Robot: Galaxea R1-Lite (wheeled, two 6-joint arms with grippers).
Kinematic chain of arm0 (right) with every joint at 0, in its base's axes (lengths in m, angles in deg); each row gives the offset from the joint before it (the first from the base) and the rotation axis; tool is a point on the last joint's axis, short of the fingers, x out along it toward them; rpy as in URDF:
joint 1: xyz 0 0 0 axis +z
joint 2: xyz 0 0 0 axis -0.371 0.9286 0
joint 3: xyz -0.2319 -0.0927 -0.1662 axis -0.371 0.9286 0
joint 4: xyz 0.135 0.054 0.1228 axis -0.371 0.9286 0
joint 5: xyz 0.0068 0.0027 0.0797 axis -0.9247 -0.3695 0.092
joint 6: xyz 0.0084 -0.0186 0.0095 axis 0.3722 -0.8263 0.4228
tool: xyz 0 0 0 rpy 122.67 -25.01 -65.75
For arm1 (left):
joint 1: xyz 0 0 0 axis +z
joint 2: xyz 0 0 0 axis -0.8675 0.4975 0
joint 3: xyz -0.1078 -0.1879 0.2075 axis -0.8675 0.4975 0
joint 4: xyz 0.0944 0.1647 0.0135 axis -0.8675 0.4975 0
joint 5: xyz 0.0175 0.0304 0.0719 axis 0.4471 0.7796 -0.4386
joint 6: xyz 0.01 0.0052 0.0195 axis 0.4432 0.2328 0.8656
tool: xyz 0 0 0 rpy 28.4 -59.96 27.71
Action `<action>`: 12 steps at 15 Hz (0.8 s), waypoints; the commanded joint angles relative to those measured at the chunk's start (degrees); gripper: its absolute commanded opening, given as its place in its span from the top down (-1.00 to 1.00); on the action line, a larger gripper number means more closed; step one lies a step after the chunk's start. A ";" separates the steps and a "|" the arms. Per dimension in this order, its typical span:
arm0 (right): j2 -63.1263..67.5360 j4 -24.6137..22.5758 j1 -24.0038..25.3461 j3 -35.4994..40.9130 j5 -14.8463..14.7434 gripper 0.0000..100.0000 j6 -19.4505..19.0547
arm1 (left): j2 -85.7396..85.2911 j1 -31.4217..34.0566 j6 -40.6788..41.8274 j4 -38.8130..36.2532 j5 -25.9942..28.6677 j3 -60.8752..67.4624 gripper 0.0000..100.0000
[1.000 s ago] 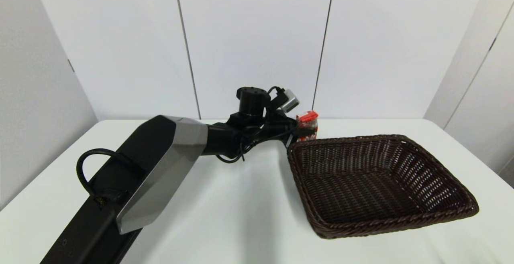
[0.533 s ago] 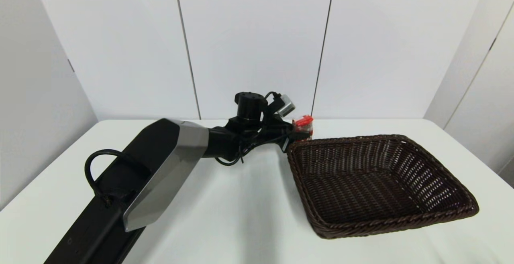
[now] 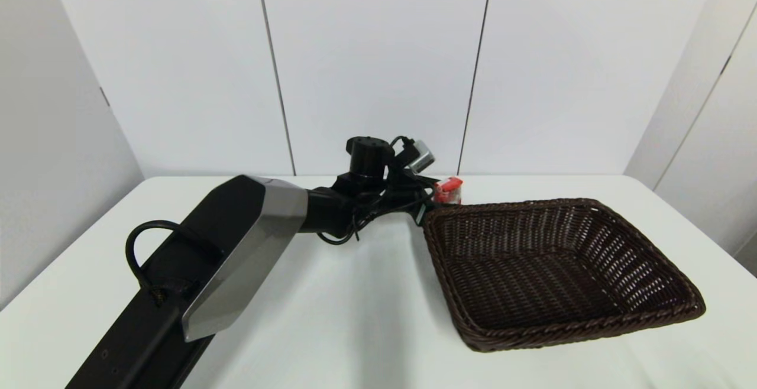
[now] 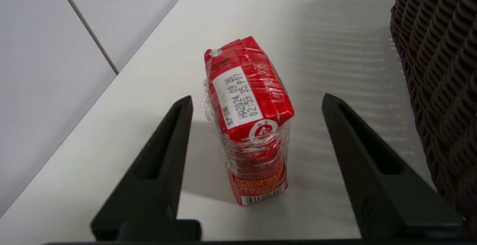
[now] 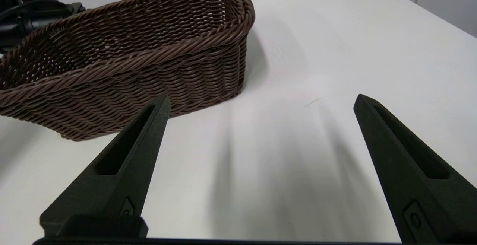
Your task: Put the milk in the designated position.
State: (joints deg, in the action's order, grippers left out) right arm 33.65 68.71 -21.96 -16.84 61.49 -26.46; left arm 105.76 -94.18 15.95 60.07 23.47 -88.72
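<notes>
Milk stands upright on the surface, just beside the basket at its far-left corner, outside the rim. Carton is red, wrapped in clear film, with a printed date label on its top face and a barcode at the base. In the head view only its red top shows past the left arm's wrist.

Left gripper is at the milk, fingers spread wide, one on each side of the carton. Neither finger touches it; gap visible on both sides. The basket's woven wall sits close to the outer side of the gripper finger nearer the basket.

Left arm reaches across the surface from the near-left toward the basket's far-left corner.

Right gripper is low over the surface off the basket's other side, fingers apart, nothing between them. Basket is seen from there; its visible interior holds nothing.
</notes>
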 commanded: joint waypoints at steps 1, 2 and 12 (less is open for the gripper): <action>0.09 0.00 0.01 0.00 -0.04 -1.00 0.08 | -0.38 0.09 0.04 0.01 0.23 0.00 -1.00; 0.09 0.00 0.01 0.00 -0.04 -1.00 0.08 | -0.56 0.17 0.13 0.10 0.23 0.00 -1.00; 0.09 0.00 0.01 0.00 -0.04 -1.00 0.08 | -7.32 3.95 0.57 3.52 0.32 0.79 -1.00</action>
State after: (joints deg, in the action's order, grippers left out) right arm 33.65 68.71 -21.96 -16.84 61.49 -26.46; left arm 101.15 -91.34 16.36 63.63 23.57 -88.48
